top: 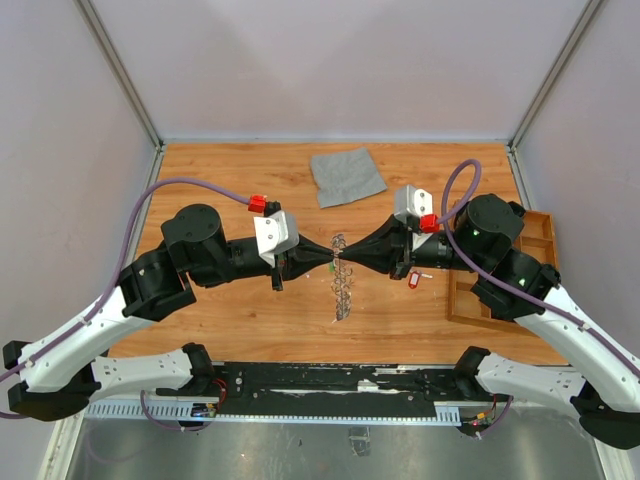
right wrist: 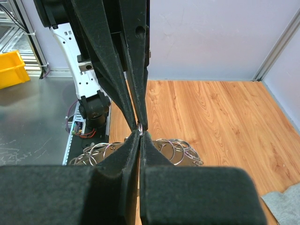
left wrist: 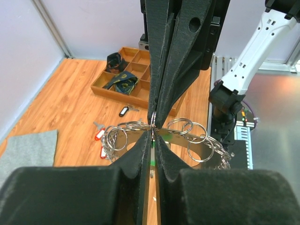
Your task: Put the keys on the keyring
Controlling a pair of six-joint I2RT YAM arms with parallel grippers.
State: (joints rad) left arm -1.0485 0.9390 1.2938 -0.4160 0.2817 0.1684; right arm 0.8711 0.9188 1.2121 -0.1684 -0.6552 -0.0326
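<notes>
Top external view: both arms reach inward and their tips meet nose to nose over the middle of the table, with the keyring (top: 343, 292) held up at them, well clear of the wood.

Left wrist view: the left gripper (left wrist: 153, 138) has its fingers drawn almost together with only a thin slit between. A pale metal sliver and a green fleck show in that slit, so it looks clamped on a green-tagged key (left wrist: 152, 161) seen edge-on.

Right wrist view: the right gripper (right wrist: 140, 137) has its fingers pressed fully together. A small ring (right wrist: 140, 126) sits exactly where the two pairs of tips touch; I cannot tell which gripper is pinching it.

Other keys lie loose on the table between the spot below the keyring and the wooden tray (left wrist: 101, 88): two red-tagged keys (left wrist: 99, 135) close to that spot and one black-tagged key (left wrist: 123, 111) nearer the tray. The grey cloth (top: 347, 176) lies well apart at the far side.

Step in hand, as I judge it: threading one key onto a small ring at the keyring's rim, with one arm steadying the ring and the other feeding the key.

Next move calls for very fine alignment. The key's hole must catch the ring's wire end and then slide round it. The steadying grip must not slip, or the wire springs free. Loose keys still need picking up, so the task is far from done.
</notes>
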